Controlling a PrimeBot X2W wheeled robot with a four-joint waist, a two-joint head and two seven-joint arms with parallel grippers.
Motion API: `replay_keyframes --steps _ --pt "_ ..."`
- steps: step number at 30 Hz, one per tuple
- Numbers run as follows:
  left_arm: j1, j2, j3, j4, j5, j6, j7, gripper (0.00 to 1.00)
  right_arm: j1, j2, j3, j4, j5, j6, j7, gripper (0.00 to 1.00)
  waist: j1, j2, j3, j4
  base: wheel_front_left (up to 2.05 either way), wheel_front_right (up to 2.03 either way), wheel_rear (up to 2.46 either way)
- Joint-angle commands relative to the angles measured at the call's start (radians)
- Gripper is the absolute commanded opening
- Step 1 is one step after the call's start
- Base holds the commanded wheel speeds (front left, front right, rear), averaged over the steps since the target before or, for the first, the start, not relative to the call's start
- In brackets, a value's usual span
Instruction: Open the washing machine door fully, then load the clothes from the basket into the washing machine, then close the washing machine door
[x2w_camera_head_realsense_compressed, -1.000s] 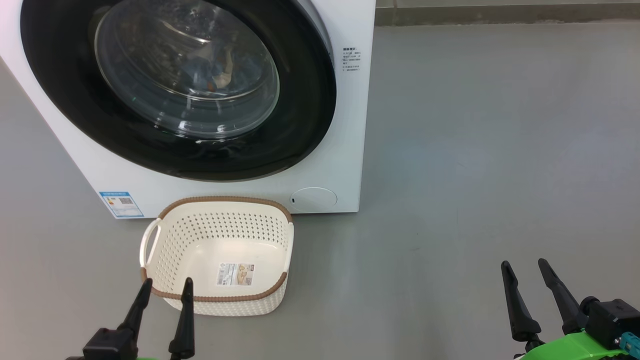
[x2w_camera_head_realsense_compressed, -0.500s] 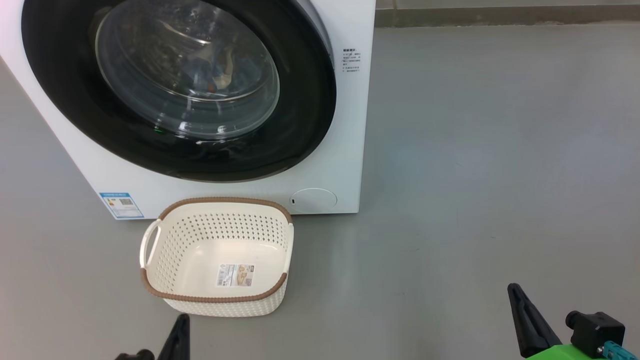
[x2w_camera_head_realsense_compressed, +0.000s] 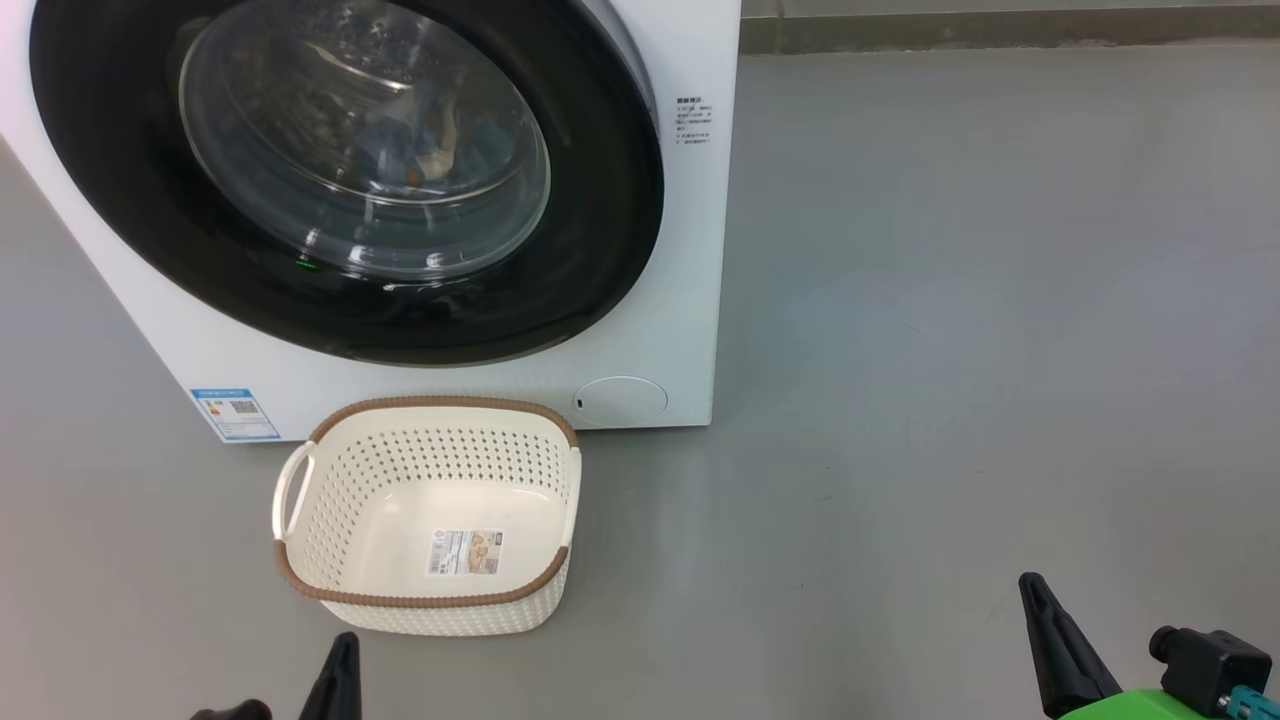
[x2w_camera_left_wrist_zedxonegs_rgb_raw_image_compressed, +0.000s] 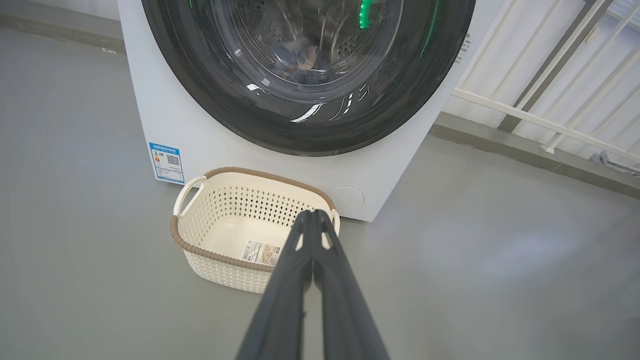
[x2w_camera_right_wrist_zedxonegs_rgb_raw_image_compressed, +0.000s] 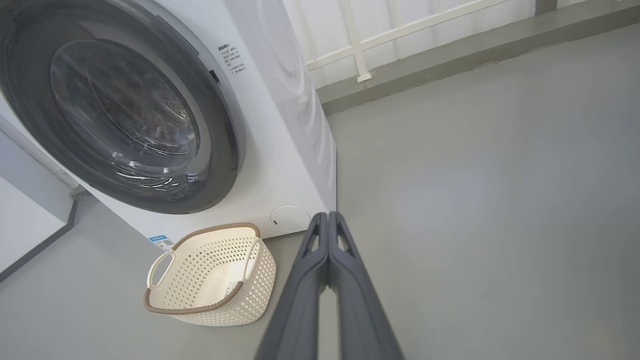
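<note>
Nearest, at the bottom edge of the head view, the left gripper shows as one dark point at the lower left. The right gripper shows as a dark spike beside a green and black wrist part at the lower right. Both are clenched: in each wrist view the two long fingers lie pressed together at the tips, with a gap nearer the base and nothing caught between them. They hang above the grey floor, well apart from each other and touching nothing.

Just beyond the left gripper, the basket stands upright on the floor. Its brown rim faces up, a white handle sticks out on its left side, and a label sticker lies on its bare cream bottom.

Close behind the basket rises the washing machine; whether the two touch I cannot tell. Low on its white front sit a blue energy sticker to the left and a round flap to the right.

Higher up, the washing machine door lies shut, flat against the front, with its wide black rim around a bulging glass bowl. Through the glass, the clothes lie inside the drum as a dim patch of light blue with an orange-brown spot.

Farthest off, in the left wrist view, a white railing runs along the wall behind the machine.
</note>
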Motion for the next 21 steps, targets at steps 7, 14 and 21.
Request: replay_keyframes --steps 7,14,21 --pt "-0.045 0.003 0.032 -0.016 -0.083 -0.015 0.022 0.00 -0.035 -0.005 0.000 -0.013 0.095 0.000 0.014 0.00 -0.0001 0.0000 0.000 -0.005 0.00 0.00 0.00" --pt "-0.053 0.000 0.050 -0.013 -0.156 -0.023 0.039 0.00 -0.046 -0.006 -0.001 -0.003 0.172 0.000 0.027 0.00 -0.0001 0.0000 0.001 -0.010 0.00 0.00 0.00" --pt "-0.062 -0.003 0.067 -0.011 -0.230 -0.032 0.057 0.00 -0.057 -0.007 -0.001 0.006 0.249 0.000 0.039 0.00 -0.0001 0.0000 0.001 -0.015 0.00 0.00 0.00"
